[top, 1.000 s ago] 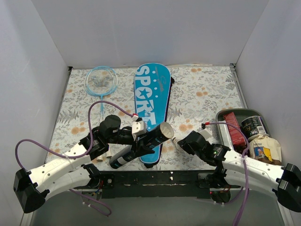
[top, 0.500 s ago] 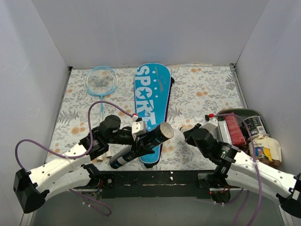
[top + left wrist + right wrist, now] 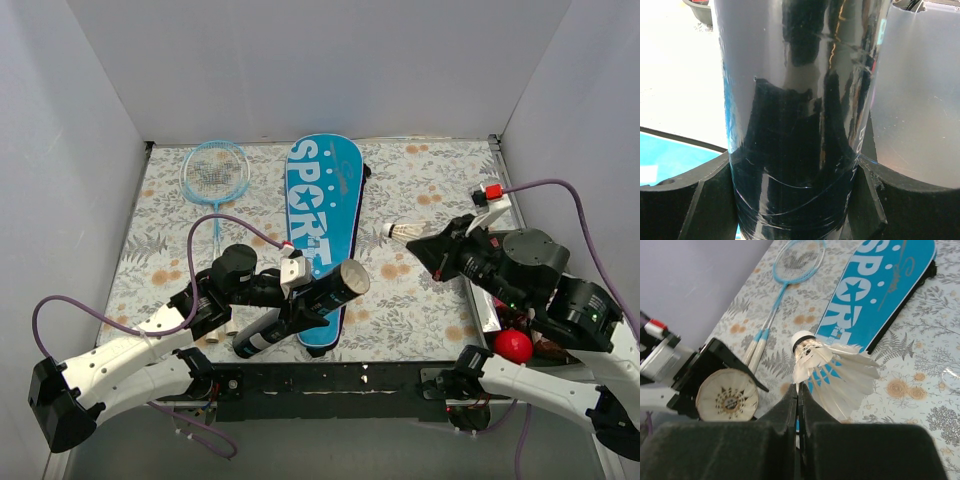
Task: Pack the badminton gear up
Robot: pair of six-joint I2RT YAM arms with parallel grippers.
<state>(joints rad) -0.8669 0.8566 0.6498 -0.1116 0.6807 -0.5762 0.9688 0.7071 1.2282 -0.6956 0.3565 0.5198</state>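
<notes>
Right gripper [image 3: 799, 392] lifted, pinching white feathered shuttlecock [image 3: 832, 372], cork black-banded.

A lab test booth: plain white walls [image 3: 300, 60] enclose a floral tabletop [image 3: 440, 180].

red ball [image 3: 513, 346]: near-right corner | floral cloth [image 3: 420, 190]: laid flat (orange blooms)

Plain pale walls [image 3: 300, 70] box in a floral-patterned tabletop [image 3: 430, 190] — evenly lit.
</notes>
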